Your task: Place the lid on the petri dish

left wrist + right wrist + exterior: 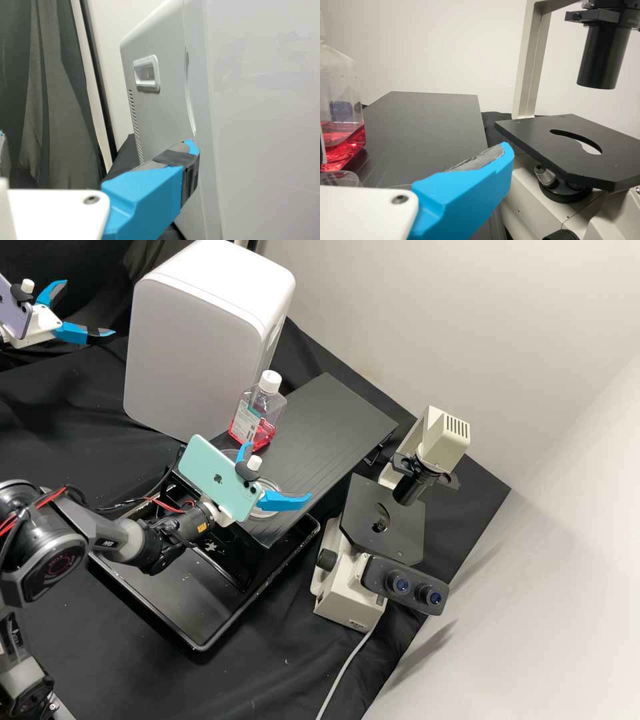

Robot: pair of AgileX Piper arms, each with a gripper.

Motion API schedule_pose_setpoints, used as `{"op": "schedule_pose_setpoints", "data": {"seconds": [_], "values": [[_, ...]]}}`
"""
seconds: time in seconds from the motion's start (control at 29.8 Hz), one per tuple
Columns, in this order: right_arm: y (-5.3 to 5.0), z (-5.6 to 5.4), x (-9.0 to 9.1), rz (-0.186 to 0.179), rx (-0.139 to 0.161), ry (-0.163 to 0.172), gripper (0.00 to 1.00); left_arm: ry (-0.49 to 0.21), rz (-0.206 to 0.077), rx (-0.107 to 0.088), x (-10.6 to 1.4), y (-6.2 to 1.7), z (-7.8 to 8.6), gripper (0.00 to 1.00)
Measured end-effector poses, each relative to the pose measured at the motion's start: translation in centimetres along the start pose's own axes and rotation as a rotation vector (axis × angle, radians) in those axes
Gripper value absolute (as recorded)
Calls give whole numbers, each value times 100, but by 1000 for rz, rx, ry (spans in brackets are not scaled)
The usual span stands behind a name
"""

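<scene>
Near edge of the platform (333,420): we see the petri dish (272,484) between the wide-spread fingers of the right gripper (280,469), ungripped; the right wrist view shows its rim beside one finger. Farther back, the left gripper (89,308) gapes empty by the white box (200,333).

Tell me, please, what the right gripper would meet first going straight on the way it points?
Most likely the back wall, which lies directly ahead of the right gripper; nothing shows between them, though depth is hard to judge.

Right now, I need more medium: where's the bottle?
In the high view the bottle stands on the black platform, beside the white box, left of the microscope.
</scene>
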Motion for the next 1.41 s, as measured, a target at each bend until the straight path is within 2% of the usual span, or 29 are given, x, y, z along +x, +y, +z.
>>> {"op": "schedule_pose_setpoints", "data": {"seconds": [0.37,0.5,0.54,0.67,0.71,0.74,0.87,0.97,1.04,1.18,1.24,1.34,1.41], "values": [[0,0,0,0,0,0,100,0,0,0,0,0,0,100],[0,0,0,0,0,0,100,-19,-2,-1,0,-7,57,100],[0,0,0,0,0,0,100,-29,-4,-9,-1,-11,87,100],[0,0,0,0,0,0,100,-77,-20,-63,-4,-53,247,100],[0,0,0,0,0,0,100,-93,-24,-69,-7,-66,297,100],[0,0,0,0,0,0,100,-110,-32,-80,-10,-87,360,100],[0,0,0,0,0,0,100,-199,-66,-100,-66,-175,641,100],[0,0,0,0,0,0,100,-262,-87,-92,-148,-287,760,100],[0,0,0,0,0,0,100,-299,-103,-95,-206,-373,816,100],[0,0,0,0,0,0,100,-364,-119,-84,-310,-520,879,100],[0,0,0,0,0,0,100,-403,-126,-73,-358,-570,917,100],[0,0,0,0,0,0,100,-439,-140,-80,-419,-603,952,100],[0,0,0,0,0,0,100,-471,-159,-71,-472,-635,986,100]]}}
